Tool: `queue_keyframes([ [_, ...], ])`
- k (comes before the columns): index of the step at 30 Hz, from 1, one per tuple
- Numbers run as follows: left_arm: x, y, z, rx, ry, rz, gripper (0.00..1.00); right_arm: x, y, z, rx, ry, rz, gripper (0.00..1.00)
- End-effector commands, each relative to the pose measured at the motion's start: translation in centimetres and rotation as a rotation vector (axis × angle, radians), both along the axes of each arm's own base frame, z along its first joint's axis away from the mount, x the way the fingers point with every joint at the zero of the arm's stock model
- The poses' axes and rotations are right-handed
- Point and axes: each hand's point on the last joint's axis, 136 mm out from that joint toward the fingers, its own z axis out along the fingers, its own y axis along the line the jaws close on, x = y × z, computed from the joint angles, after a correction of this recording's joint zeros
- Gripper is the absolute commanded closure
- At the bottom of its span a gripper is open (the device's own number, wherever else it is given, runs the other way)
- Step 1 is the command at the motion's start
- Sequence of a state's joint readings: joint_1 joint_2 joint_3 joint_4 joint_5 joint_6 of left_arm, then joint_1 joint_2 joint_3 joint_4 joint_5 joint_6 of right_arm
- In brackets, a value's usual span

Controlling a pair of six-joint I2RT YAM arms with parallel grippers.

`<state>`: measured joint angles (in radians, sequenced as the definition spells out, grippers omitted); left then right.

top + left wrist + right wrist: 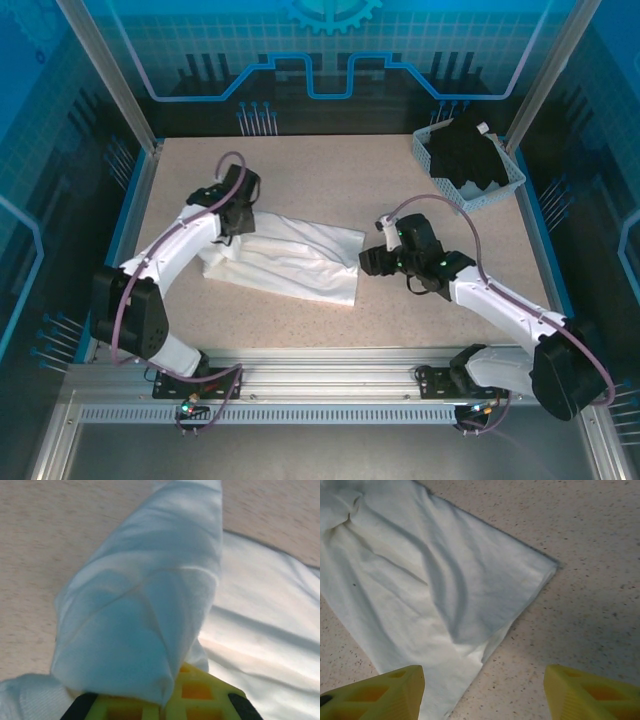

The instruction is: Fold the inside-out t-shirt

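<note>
The white inside-out t-shirt [290, 258] lies partly folded in a long bundle on the table's middle left. My left gripper [232, 236] is at its upper left end, shut on a fold of the fabric. In the left wrist view the cloth [145, 605] drapes out from between the yellow fingers [200, 692] of the gripper [167, 702]. My right gripper [368, 262] hovers open at the shirt's right edge. In the right wrist view the shirt's corner and hem [430, 580] lie below and between the spread fingertips [385, 690] of that gripper [482, 695], with nothing held.
A light blue basket [505, 185] holding a black garment [465, 150] stands at the back right corner. Speckled tabletop [400, 180] lies bare behind and to the right of the shirt. Blue walls enclose the table.
</note>
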<state>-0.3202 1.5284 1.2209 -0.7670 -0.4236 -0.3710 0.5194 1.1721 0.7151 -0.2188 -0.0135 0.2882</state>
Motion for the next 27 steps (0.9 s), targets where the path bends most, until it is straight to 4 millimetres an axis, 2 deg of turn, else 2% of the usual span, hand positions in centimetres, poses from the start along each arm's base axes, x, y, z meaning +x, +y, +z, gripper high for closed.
queue_keyframes([
  [1,-2.0,-4.7,-1.3,-0.096,0.074,-0.054,1.0,-0.4,-2.0,-0.5,-0.033,0.015,-0.037,0.34],
  [5,-2.6,-10.3,-1.3,-0.153,0.111,-0.137,1.0,-0.6,-2.9,0.0,-0.031,0.004,-0.061,0.34],
  [11,-3.0,-18.3,-0.5,-0.244,0.142,-0.271,0.99,-1.1,-4.4,-0.5,-0.045,0.019,-0.11,0.34],
  [13,-2.9,-19.4,-0.7,-0.237,0.154,-0.289,0.99,-1.1,-4.9,-1.5,-0.03,0.065,-0.153,0.34],
  [18,-2.3,-21.5,-1.4,-0.307,0.164,-0.288,0.98,-1.2,-4.6,-3.2,0.009,0.144,-0.162,0.35],
  [21,-2.2,-23.7,-2.3,-0.4,0.183,-0.294,0.9,-1.0,-4.8,-3.0,0.005,0.132,-0.164,0.35],
  [23,-2.2,-26.1,-3.2,-0.49,0.196,-0.299,0.83,-0.9,-5.3,-2.9,-0.012,0.126,-0.177,0.35],
  [25,-2.1,-29.6,-3.7,-0.623,0.212,-0.311,0.74,-0.8,-6.2,-3.0,-0.032,0.128,-0.207,0.35],
  [27,-2.0,-34.1,-3.9,-0.769,0.236,-0.342,0.65,-0.9,-7.9,-3.2,-0.051,0.132,-0.272,0.34],
])
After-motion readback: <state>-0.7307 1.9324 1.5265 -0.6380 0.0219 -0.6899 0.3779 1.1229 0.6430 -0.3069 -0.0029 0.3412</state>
